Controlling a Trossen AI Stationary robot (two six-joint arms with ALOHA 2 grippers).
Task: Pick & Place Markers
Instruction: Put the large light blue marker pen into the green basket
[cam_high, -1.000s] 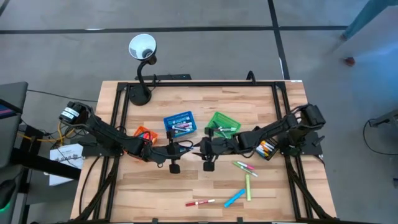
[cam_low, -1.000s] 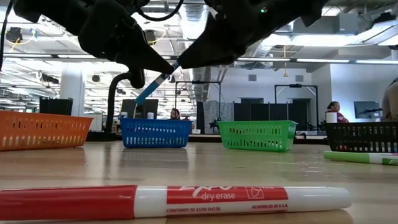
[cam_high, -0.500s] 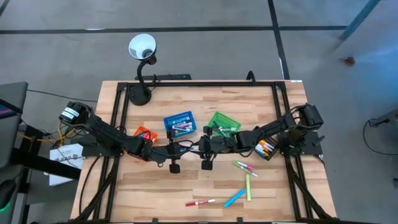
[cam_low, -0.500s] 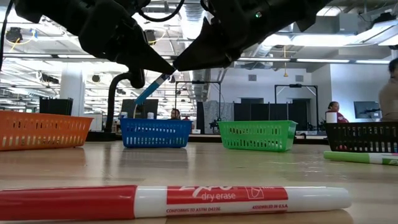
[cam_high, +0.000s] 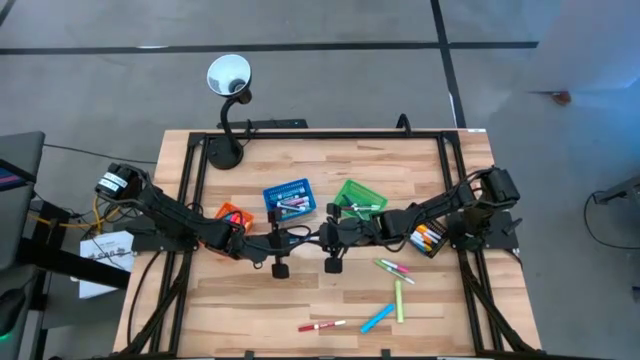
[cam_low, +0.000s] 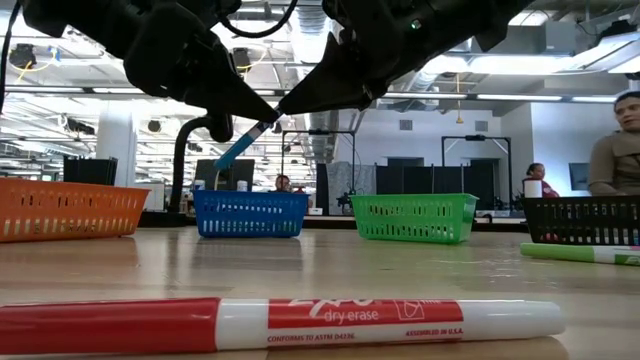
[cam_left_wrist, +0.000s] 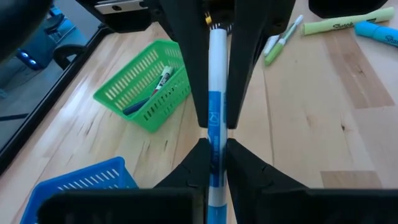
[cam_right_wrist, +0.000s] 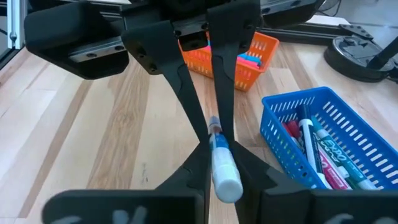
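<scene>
Wooden table (cam_high: 320, 160), four baskets, both grippers' fingers clamping one blue-white marker (cam_left_wrist: 216, 124), left gripper (cam_high: 300, 235), right gripper (cam_high: 312, 235).

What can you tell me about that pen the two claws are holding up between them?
The marker is a slim white-barrelled pen with blue printing and a blue end, plastic by the look of it. It hangs in the air above the wooden table, tilted in the low view, in front of the blue basket. The left claw is shut on one end and the right claw on the other. Nothing else touches it.
</scene>
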